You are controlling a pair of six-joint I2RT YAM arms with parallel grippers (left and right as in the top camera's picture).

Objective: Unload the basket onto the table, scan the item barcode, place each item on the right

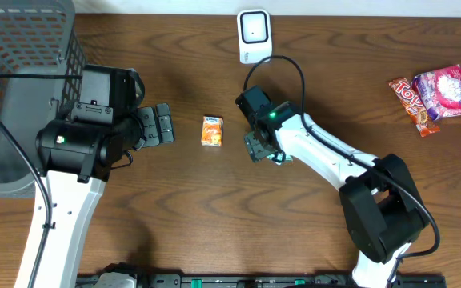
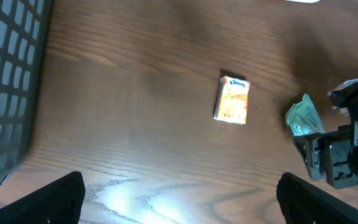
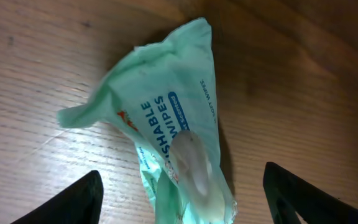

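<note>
The flushable wipes pack (image 3: 166, 118) lies flat on the bench (image 3: 36, 56) between the released right hand's (image 3: 180, 186) fingers, long axis running straight ahead, narrow end pointing back toward the gripper; left hand (image 2: 179, 186) released too.

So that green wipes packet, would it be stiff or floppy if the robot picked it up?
Probably floppy: the wipes packet is crumpled soft film with a pinched end, so it would likely sag when lifted. It looks light and fairly flat, so a push should slide it rather than roll it. Its shiny film might be a bit slippery.
</note>
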